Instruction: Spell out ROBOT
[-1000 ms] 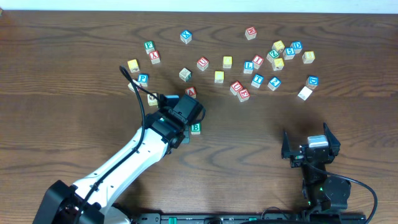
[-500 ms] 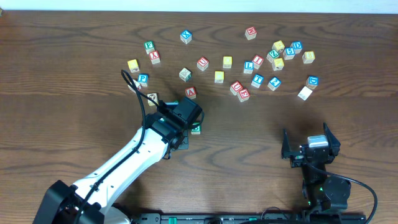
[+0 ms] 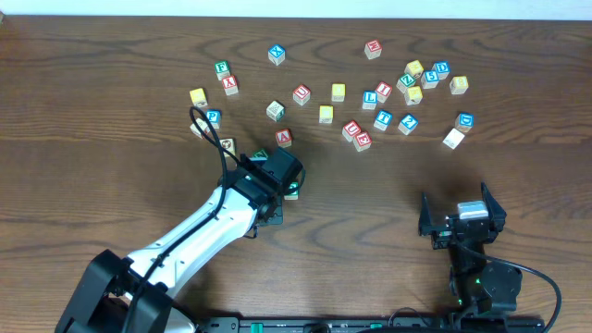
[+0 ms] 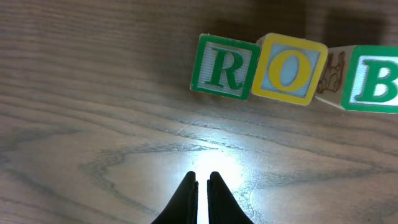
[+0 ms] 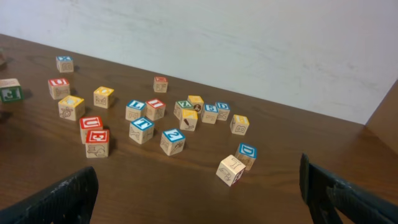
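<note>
In the left wrist view three cubes form a row on the wood: a green R cube (image 4: 225, 66), a yellow-framed O cube (image 4: 289, 68) touching it, and a green B cube (image 4: 373, 84), slightly turned, at the right edge. My left gripper (image 4: 203, 180) is shut with nothing in it, a short way in front of the R and O. Overhead, the left gripper (image 3: 277, 176) covers most of the row; only a bit of the B cube shows. My right gripper (image 3: 460, 222) stands open and holds nothing. I cannot pick out the T cube.
Many loose letter cubes lie scattered across the back of the table (image 3: 518, 176), among them yellow ones (image 3: 339, 92) and a pale cube (image 5: 231, 169) nearest my right gripper (image 5: 199, 199). Red-lettered cubes (image 3: 356, 134) sit mid-table. A white wall (image 5: 249, 37) bounds the far edge.
My left arm has swung slightly so its wrist now overlaps the B cube, which was fully visible before. The cubes and the right arm have not moved.
</note>
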Robot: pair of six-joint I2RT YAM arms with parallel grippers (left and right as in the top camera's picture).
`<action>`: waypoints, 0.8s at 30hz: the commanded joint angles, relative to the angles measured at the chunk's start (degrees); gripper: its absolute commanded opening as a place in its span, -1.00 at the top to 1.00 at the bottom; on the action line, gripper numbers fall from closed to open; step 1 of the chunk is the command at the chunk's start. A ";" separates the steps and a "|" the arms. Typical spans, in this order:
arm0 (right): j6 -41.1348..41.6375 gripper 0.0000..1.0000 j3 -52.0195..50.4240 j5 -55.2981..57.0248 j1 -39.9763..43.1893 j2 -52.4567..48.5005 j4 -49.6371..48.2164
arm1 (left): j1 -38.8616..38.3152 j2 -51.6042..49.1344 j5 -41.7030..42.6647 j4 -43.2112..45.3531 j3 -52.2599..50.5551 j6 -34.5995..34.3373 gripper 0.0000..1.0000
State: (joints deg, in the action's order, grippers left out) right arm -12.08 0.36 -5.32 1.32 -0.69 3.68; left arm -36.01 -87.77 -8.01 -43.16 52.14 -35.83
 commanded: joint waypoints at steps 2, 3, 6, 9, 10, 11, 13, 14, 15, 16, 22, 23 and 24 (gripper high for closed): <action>0.90 -0.98 -0.04 0.24 0.17 0.31 0.31 | 0.22 -1.05 0.09 1.03 -0.94 -0.46 0.85; 0.90 -0.98 -0.04 0.26 0.17 0.31 0.31 | 0.22 -1.38 0.11 1.36 -1.05 -0.46 0.85; 0.90 -0.99 -0.04 0.24 0.17 0.31 0.31 | 0.22 -2.43 0.11 1.95 -1.05 -0.48 0.85; 0.90 -0.98 -0.04 0.24 0.17 0.31 0.31 | 0.22 -3.52 0.13 2.58 -1.05 -0.48 0.85; 0.90 -0.98 -0.04 0.24 0.17 0.31 0.31 | 0.22 -3.87 0.13 2.80 -1.05 -0.48 0.85; 0.90 -0.99 -0.04 0.24 0.17 0.31 0.31 | 0.22 -4.35 0.11 3.02 -1.05 -0.50 0.85; 0.90 -0.99 -0.04 0.24 0.17 0.31 0.31 | 0.22 -5.20 0.11 3.43 -1.05 -0.70 0.85; 0.90 -0.98 -0.04 0.24 0.17 0.31 0.31 | 0.22 -5.79 0.11 3.72 -1.05 -0.72 0.85; 0.90 -0.99 -0.04 0.24 0.20 0.31 0.31 | 0.22 -6.29 0.11 3.91 -1.05 -0.72 0.85; 0.90 -0.98 -0.04 0.26 0.17 0.31 0.31 | 0.22 -6.69 0.11 4.11 -1.05 -0.74 0.85; 0.90 -0.99 -0.04 0.24 0.17 0.31 0.31 | 0.22 -7.87 0.07 5.55 -1.05 -0.68 0.85; 0.90 -0.98 -0.04 0.24 0.20 0.31 0.31 | 0.22 -7.87 0.07 5.81 -1.05 -0.68 0.85; 0.90 -0.99 -0.04 0.24 0.17 0.31 0.31 | 0.22 -7.87 0.07 6.05 -1.05 -0.68 0.85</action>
State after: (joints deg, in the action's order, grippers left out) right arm -12.08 0.36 -5.32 1.32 -0.69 3.68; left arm -36.01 -95.15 -7.79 -37.50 51.96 -36.03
